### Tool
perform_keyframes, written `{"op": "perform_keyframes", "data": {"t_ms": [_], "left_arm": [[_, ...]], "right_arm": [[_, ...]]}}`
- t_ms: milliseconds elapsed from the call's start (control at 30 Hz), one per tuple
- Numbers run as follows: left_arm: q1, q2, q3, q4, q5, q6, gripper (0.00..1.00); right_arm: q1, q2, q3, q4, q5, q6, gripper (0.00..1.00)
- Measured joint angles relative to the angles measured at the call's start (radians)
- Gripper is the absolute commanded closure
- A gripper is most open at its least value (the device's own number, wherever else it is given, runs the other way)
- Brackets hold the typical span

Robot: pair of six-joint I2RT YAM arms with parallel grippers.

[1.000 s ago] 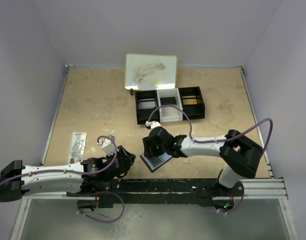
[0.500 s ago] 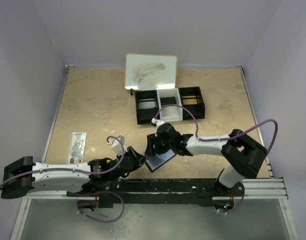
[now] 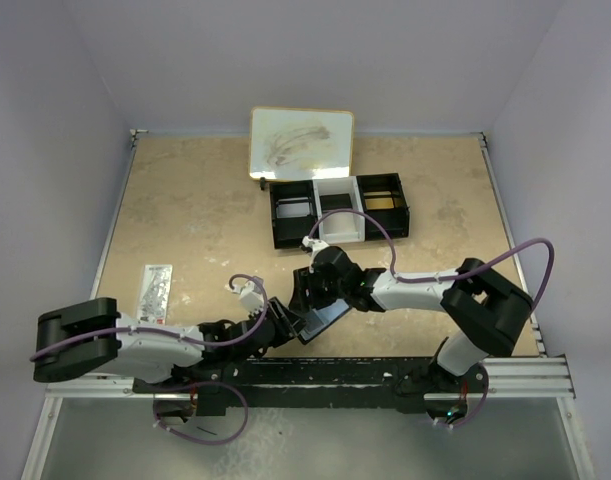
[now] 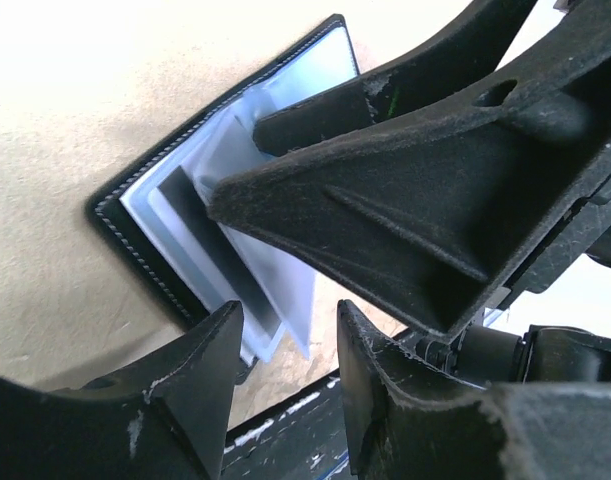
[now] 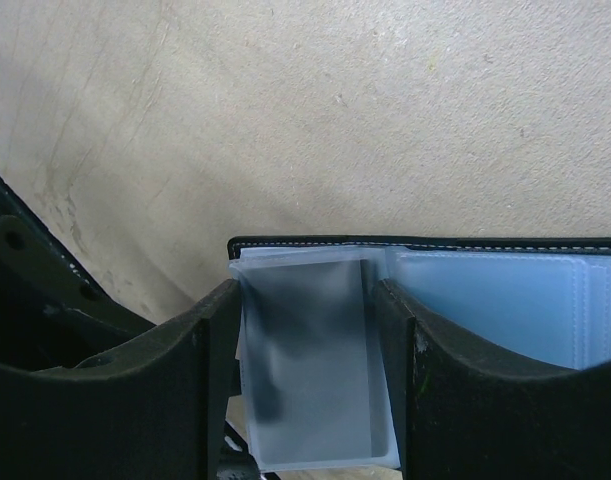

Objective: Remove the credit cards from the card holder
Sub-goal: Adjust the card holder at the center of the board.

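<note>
The card holder [image 5: 385,243] lies open on the table, black with white stitching and frosted blue-grey sleeves inside. My right gripper [image 5: 307,300] is shut across one sleeve [image 5: 315,380], with a finger against each long edge. A dark card-like shape [image 5: 275,350] shows through that sleeve. In the left wrist view the card holder [image 4: 150,215] sits just ahead of my left gripper [image 4: 290,310], which is open, and a sleeve corner [image 4: 285,310] reaches between its tips. From above, the left gripper [image 3: 280,322] and right gripper [image 3: 307,295] meet at the card holder [image 3: 323,318].
A black-and-white three-compartment tray [image 3: 340,210] stands at the back centre, with a white board [image 3: 301,143] behind it. A printed strip [image 3: 157,293] lies at the left. The black rail [image 3: 385,372] runs along the near edge. The right gripper's fingers [image 4: 415,190] crowd the left wrist view.
My left arm has swung right, bringing its gripper up to the card holder's near corner with the jaws a little wider. The right gripper shifted slightly and tilted the holder.
</note>
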Motion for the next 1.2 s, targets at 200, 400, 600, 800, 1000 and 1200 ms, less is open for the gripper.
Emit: {"op": "perform_keyframes", "data": {"t_ms": [200,400,600,800,1000,1200], "left_arm": [[0.000,0.056,0.001,0.086,0.003,0.001,0.60],[0.000,0.056,-0.002,0.106,0.000,-0.004,0.63],[0.000,0.066,-0.004,0.127,-0.007,0.000,0.72],[0.000,0.110,0.003,0.125,-0.014,0.000,0.81],[0.000,0.119,0.063,0.048,-0.031,0.000,0.84],[-0.001,0.120,0.125,-0.045,-0.050,0.001,0.81]], "right_arm": [[-0.001,0.003,0.000,0.006,-0.004,0.000,0.42],[-0.003,0.003,-0.004,0.013,-0.008,0.000,0.42],[-0.005,0.003,-0.013,0.032,-0.019,0.000,0.42],[-0.005,-0.002,-0.019,0.042,-0.020,0.001,0.39],[-0.006,-0.047,-0.020,0.000,-0.013,0.003,0.30],[-0.008,-0.169,-0.020,-0.067,0.028,0.005,0.23]]}}
